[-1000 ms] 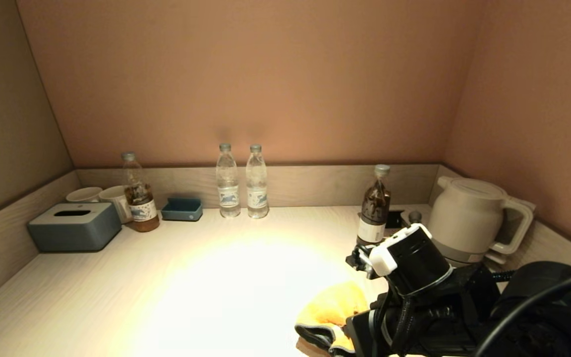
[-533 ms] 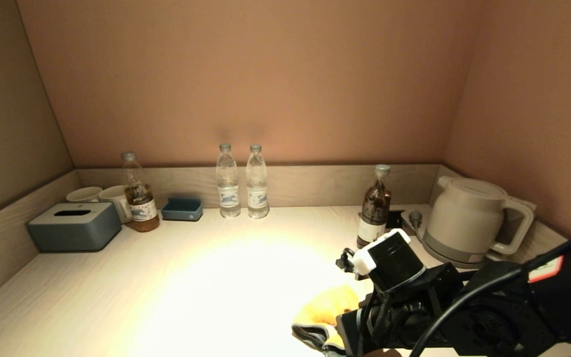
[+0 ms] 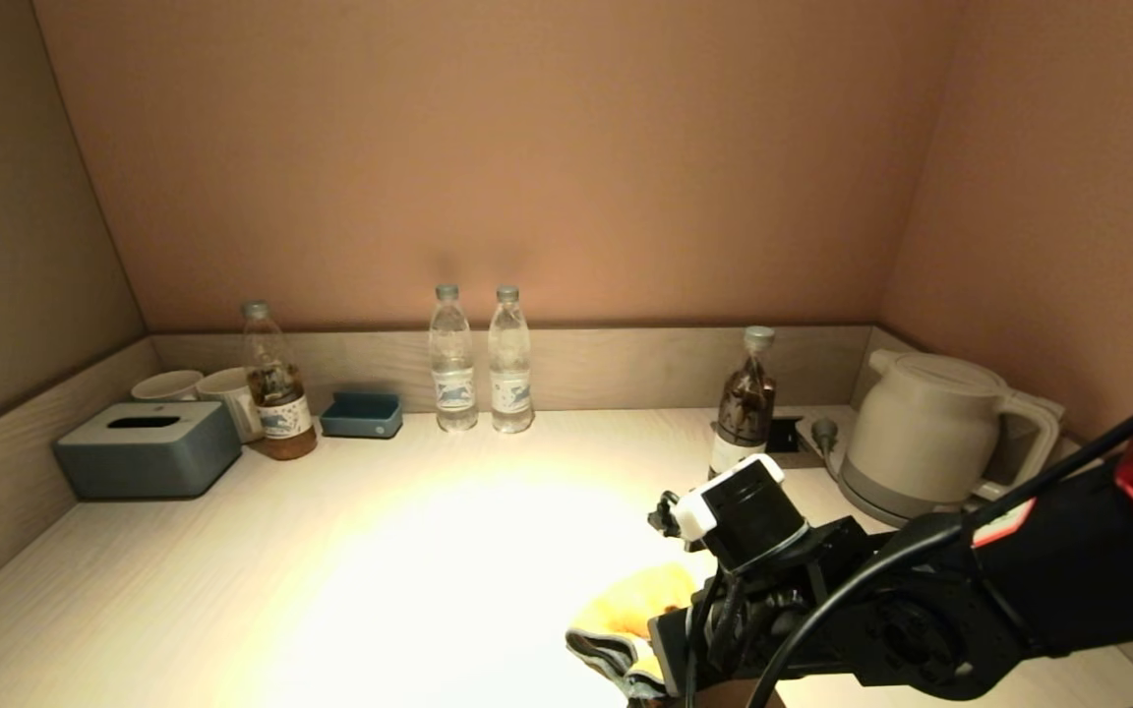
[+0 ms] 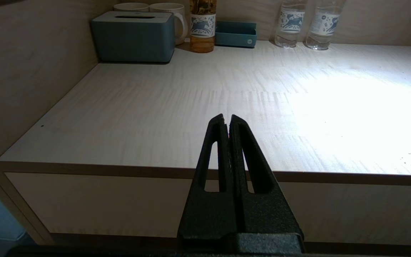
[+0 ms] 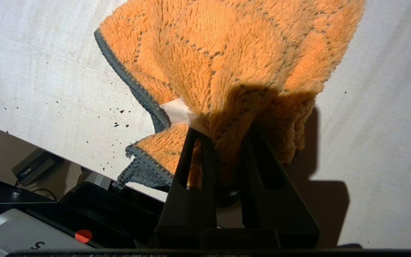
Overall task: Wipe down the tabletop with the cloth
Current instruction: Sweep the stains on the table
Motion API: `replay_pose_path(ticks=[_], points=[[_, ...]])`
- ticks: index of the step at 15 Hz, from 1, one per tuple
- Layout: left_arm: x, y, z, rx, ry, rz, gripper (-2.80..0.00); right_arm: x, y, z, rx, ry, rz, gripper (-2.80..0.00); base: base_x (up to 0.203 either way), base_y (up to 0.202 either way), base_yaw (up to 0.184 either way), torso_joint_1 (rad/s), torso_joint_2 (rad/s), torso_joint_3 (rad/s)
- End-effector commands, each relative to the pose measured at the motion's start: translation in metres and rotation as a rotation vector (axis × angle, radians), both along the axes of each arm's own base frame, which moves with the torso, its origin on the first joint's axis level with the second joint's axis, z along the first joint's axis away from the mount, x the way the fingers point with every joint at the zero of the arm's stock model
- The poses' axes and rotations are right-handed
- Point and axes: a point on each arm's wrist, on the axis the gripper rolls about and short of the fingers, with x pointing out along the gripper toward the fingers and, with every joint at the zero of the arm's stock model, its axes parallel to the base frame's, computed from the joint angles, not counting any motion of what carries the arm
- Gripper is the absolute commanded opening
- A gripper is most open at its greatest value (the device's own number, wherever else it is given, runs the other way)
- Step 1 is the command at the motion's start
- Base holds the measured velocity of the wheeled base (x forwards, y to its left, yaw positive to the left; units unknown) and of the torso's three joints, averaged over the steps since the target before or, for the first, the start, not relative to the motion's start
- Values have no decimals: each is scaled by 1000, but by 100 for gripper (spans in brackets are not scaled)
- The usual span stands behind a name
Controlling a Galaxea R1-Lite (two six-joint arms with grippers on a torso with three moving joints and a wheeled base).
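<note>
The yellow-orange cloth [image 3: 630,619] with grey-blue edging lies bunched on the pale wood-grain tabletop [image 3: 409,570] near its front edge, right of centre. My right gripper [image 5: 227,134] is shut on a fold of the cloth [image 5: 227,60] beside its white label [image 5: 177,110], pressing it to the surface; in the head view the fingers are hidden under the arm [image 3: 871,610]. Dark crumbs [image 5: 116,117] dot the tabletop beside the cloth. My left gripper [image 4: 227,119] is shut and empty, held in front of the table's front edge, left of centre.
A grey-blue tissue box [image 3: 149,449], two mugs [image 3: 203,388], a tea bottle [image 3: 276,393] and a small blue tray [image 3: 362,415] stand at the back left. Two water bottles [image 3: 481,359] stand at the back centre. A dark bottle [image 3: 744,403] and a white kettle [image 3: 935,433] stand at the back right.
My right arm has slid left across the tabletop, dragging the cloth a little to the left with it. The other things have not moved.
</note>
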Motion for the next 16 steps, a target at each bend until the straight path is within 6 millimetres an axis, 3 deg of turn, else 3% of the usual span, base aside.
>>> replay_pose_path(ticks=[1, 7, 16], points=[[0, 0, 0, -1, 0, 0, -280, 4, 3, -5, -6, 13, 0, -280, 0, 0, 0, 0, 0, 0], [0, 0, 0, -1, 0, 0, -280, 15, 17, -14, -8, 30, 18, -280, 0, 0, 0, 0, 0, 0], [0, 0, 0, -1, 0, 0, -280, 3, 54, -24, -10, 51, 112, -280, 0, 0, 0, 0, 0, 0]])
